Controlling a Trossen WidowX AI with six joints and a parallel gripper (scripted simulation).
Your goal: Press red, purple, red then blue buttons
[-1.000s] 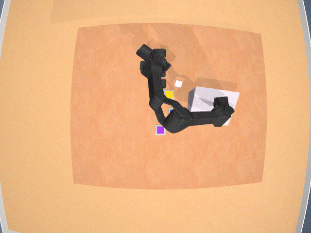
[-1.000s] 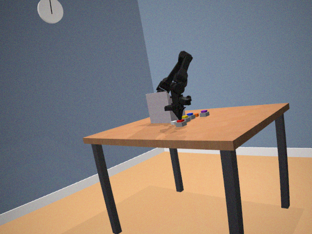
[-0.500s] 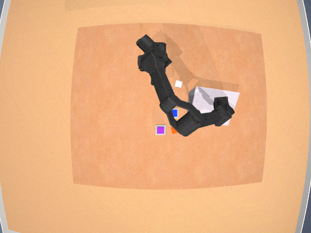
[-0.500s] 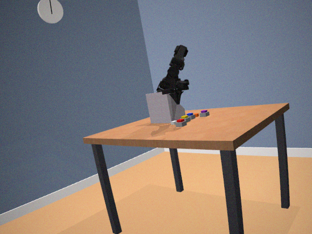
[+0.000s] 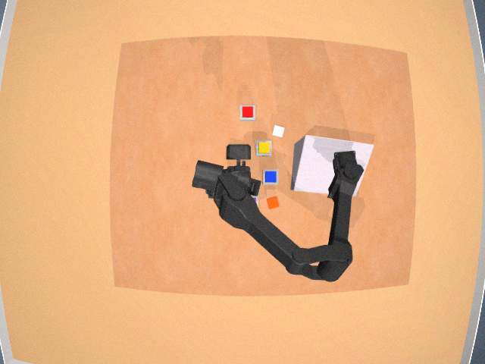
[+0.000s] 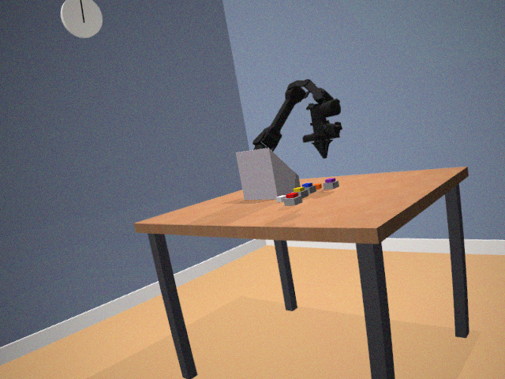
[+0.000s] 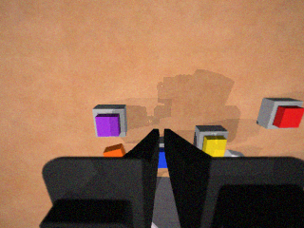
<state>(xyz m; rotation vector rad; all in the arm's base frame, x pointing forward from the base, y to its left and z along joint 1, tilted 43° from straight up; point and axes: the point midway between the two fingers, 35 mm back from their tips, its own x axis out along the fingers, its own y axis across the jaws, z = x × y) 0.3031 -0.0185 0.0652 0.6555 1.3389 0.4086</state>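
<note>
No writing visible; pincer [image 6: 323,154] closed, empty, high above table.

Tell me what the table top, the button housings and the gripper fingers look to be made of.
Table top: looks like wood, matte, with faint grain streaks and a thicker brown edge. Housings, as round the purple button: plain grey, flat-shaded, perhaps plastic or painted metal; the look leaves it open. Gripper fingers: matte black with no shine, likely plastic or coated metal.
</note>
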